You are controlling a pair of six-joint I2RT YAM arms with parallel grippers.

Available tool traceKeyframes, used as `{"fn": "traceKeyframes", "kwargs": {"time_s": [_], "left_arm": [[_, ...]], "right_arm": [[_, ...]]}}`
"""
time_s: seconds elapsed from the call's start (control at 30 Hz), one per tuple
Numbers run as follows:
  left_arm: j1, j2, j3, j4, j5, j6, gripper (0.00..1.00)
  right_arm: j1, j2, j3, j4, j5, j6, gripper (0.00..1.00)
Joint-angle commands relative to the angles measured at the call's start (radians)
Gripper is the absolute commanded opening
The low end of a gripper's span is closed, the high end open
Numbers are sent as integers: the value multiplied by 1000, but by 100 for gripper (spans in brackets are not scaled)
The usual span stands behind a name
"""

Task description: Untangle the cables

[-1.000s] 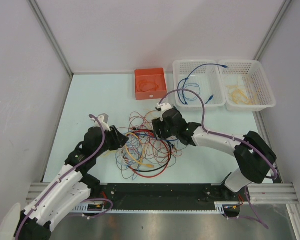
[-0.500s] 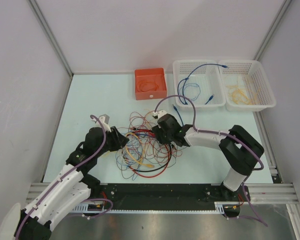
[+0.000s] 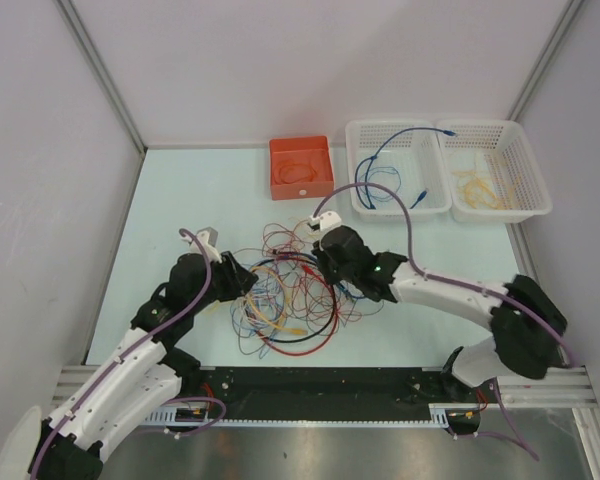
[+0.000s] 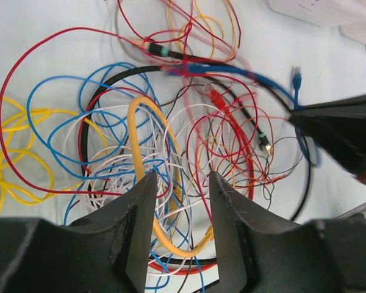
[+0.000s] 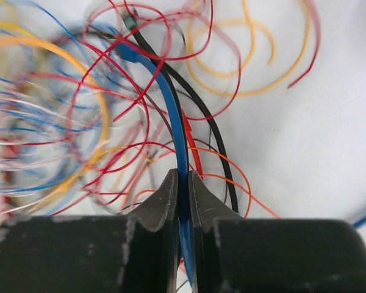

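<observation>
R gripper (image 5: 183,177) clamped on blue cable (image 5: 170,104); L gripper (image 4: 183,183) jaws apart above tangle (image 3: 280,300), gripping nothing. Step: freeing one cable. Next, you lift slow; L stays above tangle.

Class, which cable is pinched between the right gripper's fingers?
The thick blue cable: it runs between the shut fingers of the right gripper; the black cable is pinched alongside.
</observation>
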Motion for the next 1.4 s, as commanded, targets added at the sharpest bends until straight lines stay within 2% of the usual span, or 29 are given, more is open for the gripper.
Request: {"fn": "traceKeyframes", "kwargs": {"time_s": [0.0,0.2,0.4,0.5,0.63,0.7,0.93,1.1,1.37], "left_arm": [[6,1,81,7,-21,19,45],[8,13,124,39,-21,15,50],[8,16,121,162,74,-30,62],[8,21,89,284,149,-80,66],[-2,59,26,551,350,-143,67],[-32,88,8,607,372,-145,66],[-68,101,14,521,294,-101,66],[-68,41,15,438,208,-77,66],[-66,-19,-37,407,174,-80,66]], "right_arm": [[18,-239,41,-46,91,31,4],[18,-385,96,-187,117,29,2],[19,-388,92,-270,124,60,0],[22,-382,86,-253,97,88,0],[21,-394,86,-194,25,118,0],[16,-402,86,-154,-12,146,0],[15,-426,101,-140,-43,174,0],[-7,-540,202,-131,0,138,0],[-44,-649,362,29,100,14,0]]}}
